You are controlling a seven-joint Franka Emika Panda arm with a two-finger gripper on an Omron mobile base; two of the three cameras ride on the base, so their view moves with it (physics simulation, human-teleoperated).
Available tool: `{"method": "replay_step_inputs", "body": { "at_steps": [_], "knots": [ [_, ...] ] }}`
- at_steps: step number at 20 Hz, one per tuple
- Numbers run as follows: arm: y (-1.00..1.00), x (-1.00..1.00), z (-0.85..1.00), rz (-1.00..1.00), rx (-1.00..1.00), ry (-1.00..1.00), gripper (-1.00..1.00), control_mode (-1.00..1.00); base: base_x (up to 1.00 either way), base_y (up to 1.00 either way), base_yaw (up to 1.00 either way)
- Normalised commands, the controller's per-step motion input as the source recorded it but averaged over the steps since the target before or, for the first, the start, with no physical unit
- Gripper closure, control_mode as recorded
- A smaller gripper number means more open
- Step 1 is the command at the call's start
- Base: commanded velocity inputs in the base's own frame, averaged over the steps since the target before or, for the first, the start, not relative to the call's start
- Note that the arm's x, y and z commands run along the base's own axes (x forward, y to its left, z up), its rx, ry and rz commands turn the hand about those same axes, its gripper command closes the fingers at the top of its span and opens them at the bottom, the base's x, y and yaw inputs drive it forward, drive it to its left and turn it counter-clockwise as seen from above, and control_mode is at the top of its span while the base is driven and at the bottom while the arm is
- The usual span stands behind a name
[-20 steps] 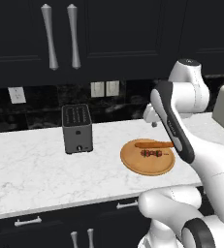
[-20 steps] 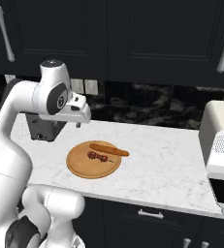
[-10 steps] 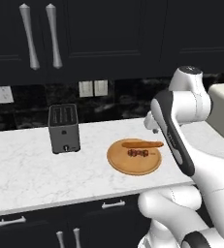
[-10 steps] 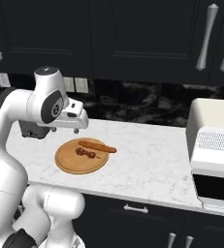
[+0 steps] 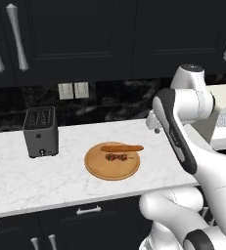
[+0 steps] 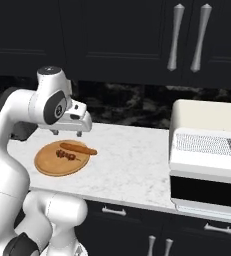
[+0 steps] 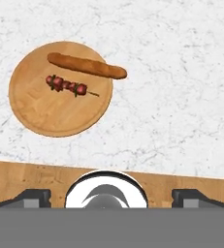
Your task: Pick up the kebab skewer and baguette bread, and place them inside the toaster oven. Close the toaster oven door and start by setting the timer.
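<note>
The kebab skewer (image 5: 115, 157) (image 6: 67, 156) (image 7: 67, 86) lies on a round wooden board (image 5: 112, 172) (image 6: 51, 167) (image 7: 50, 116) on the marble counter. The longer baguette bread (image 5: 122, 147) (image 6: 79, 148) (image 7: 87, 66) rests just behind it on the same board. My gripper (image 5: 156, 129) (image 6: 71, 133) (image 7: 111, 196) hangs open and empty above the counter, to the right of the board and apart from both foods. The cream toaster oven (image 6: 207, 150) (image 5: 225, 122) stands at the counter's right end. Its dark glass toaster oven door (image 6: 207, 191) faces the front edge.
A small dark slot toaster (image 5: 40, 131) stands on the counter left of the board. Wall outlets (image 5: 74, 90) sit on the dark backsplash behind. Dark upper cabinets with silver handles (image 6: 187, 37) hang overhead. Bare marble (image 6: 132, 165) lies between board and oven.
The whole picture has slid left in both base views, so the base has driven right. The toaster oven now shows more fully. The arm keeps its pose, gripper still open.
</note>
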Motion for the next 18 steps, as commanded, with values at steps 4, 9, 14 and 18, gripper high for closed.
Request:
{"method": "replay_step_inputs", "body": {
  "at_steps": [4,9,14,18],
  "knots": [
    [0.0,0.0,0.0,0.0,0.0,0.0,-1.0,1.0,0.0,-0.56,0.0],
    [0.0,0.0,0.0,0.0,0.0,0.0,-1.0,1.0,0.0,-0.58,0.0],
    [0.0,0.0,0.0,0.0,0.0,0.0,-1.0,1.0,0.0,-0.51,0.0],
    [0.0,0.0,0.0,0.0,0.0,0.0,-1.0,1.0,0.0,-0.43,0.0]
  ]
}}
